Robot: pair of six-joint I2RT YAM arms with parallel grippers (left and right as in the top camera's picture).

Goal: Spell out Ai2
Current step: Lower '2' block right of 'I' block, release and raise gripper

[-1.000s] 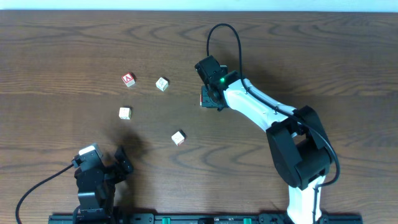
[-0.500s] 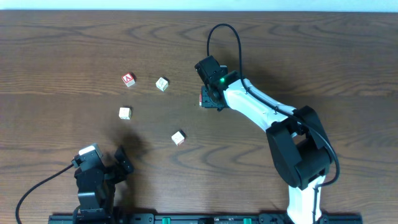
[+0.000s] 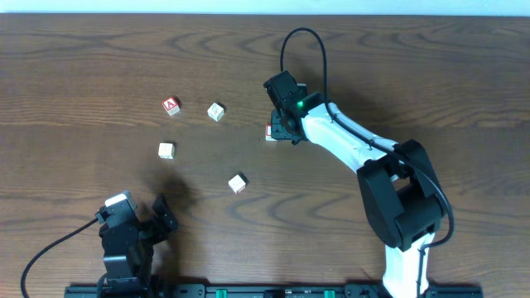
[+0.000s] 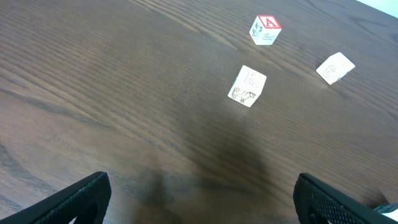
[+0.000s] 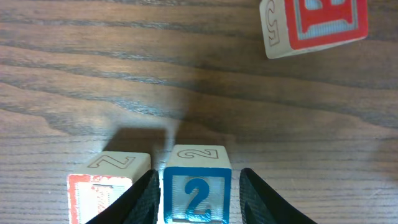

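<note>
Right fingers (image 5: 255,196) are easing apart, loose either side of the 2 cube (image 5: 198,193) | it rests on the desk (image 5: 93,74) just beside a red-faced cube (image 5: 109,193) | left fingers (image 4: 81,196) wide | you still need the A cube (image 3: 171,105), well apart.

Soft, even light is falling on the dark wooden table (image 3: 83,66).
A pale sheen is running along the grain in the left wrist view, with a diffuse shadow pooling in the foreground. In the right wrist view the "2" cube (image 5: 198,190) is casting a faint shadow upward, and the black fingers (image 5: 144,200) are looking soft at the bottom edge.
</note>
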